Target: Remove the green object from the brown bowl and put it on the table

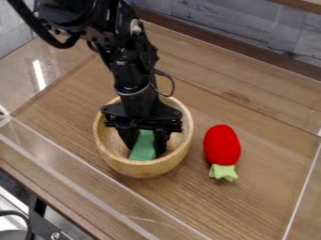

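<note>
Bowl of light tan wood, round and thick-walled (145,157), resting on brown wood-grain tabletop (257,117) edged by low clear acrylic walls. Inside the bowl, flat elongated green block (145,147), tilted, upper end between the black fingers. Black gripper (145,131) pointing straight down into the bowl from a black arm (115,47), jaws narrowed and pinching the green block. Just right of the bowl, apart from it, red strawberry-like toy (222,146) with small green stem, lying on the tabletop, stem end toward the near wall.
</note>
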### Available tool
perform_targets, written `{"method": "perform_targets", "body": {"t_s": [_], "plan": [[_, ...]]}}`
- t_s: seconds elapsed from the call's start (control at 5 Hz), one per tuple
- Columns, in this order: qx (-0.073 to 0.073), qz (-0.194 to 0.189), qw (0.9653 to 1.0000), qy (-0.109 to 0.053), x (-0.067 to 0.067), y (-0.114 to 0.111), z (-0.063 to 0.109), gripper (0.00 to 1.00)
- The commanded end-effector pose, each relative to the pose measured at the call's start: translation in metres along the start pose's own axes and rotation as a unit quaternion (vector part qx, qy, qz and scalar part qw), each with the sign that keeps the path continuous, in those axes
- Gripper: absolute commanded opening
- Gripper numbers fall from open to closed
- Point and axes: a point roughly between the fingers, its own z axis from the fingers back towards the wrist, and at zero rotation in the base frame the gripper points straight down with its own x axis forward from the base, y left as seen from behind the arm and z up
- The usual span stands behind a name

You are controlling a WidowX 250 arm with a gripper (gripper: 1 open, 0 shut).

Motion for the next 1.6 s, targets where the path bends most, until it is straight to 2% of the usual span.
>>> {"method": "perform_targets", "body": {"t_s": [0.0,0.4,0.8,1.4], "plan": [[0.004,0.013,0.9999,-0.001,0.003,0.008,-0.006,0.0],[0.012,0.044,0.9989,-0.007,0.025,0.02,-0.012,0.0],[0.018,0.075,0.997,-0.012,0.026,0.046,-0.009,0.0],[0.023,0.067,0.9975,-0.006,0.011,0.057,0.007,0.0]]}}
